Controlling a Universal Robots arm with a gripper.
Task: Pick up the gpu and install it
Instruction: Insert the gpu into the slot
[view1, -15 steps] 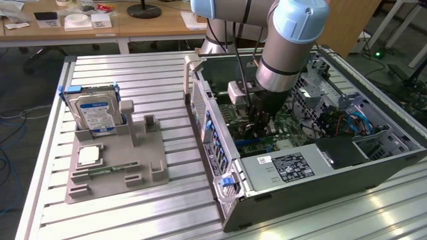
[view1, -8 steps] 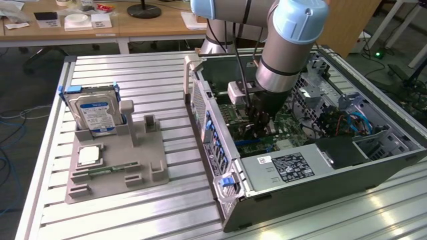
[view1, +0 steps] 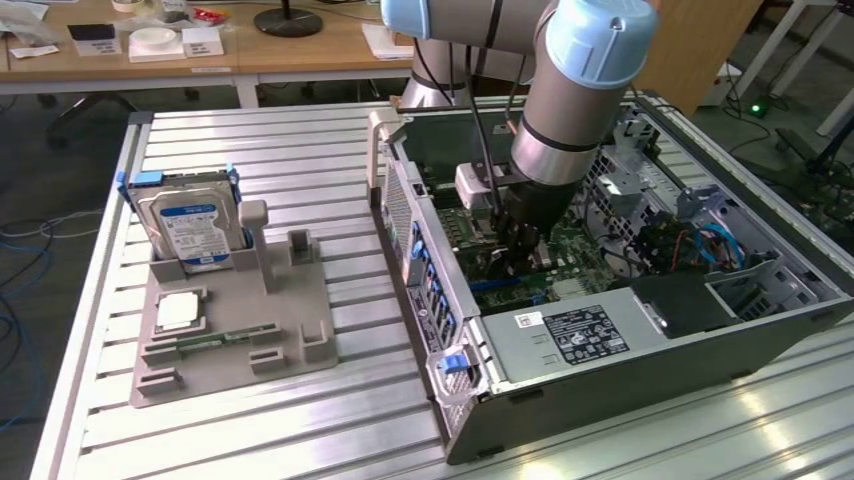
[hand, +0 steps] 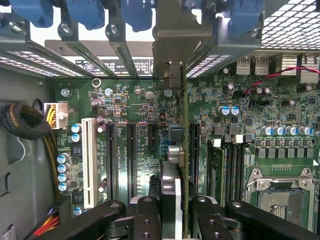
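- Gripper (hand: 172, 212): black fingers (hand: 145, 215) closed narrowly on the gpu, seen from above in the wrist view; in the exterior view the arm reaches down into the open computer case (view1: 747, 340).
- gpu (hand: 185, 150): held edge-on and upright between the fingers, thin brownish-green board edge running toward the rear slot openings, with its silvery end bracket (hand: 175, 40) against the case's rear wall (whether the card is fully seated in a slot cannot be told).
- Motherboard (hand: 240, 125): green, with black expansion slots (hand: 131, 155) and one white slot (hand: 89, 160) alongside the card; an empty CPU socket (hand: 277, 195) and memory sticks (hand: 216, 170) lie on the card's other side.
- Blue slot clips (hand: 85, 12): a row above the rear openings.
- Power supply (view1: 574, 335): grey box at 5 o'clock from the gripper in the exterior view; black label with white print and a small white sticker with a red mark, text too small to read.
- Grey fixture tray (view1: 227, 330): at 9 o'clock from the case on the slatted metal table (view1: 294, 150).
- Hard drive (view1: 187, 225): upright in the tray, blue-and-white label (unreadable).
- CPU chip (view1: 178, 310) and a slim green memory stick (view1: 220, 340): flat on the tray.
- Wooden desk (view1: 200, 50): at 12 o'clock, carrying small boxes.
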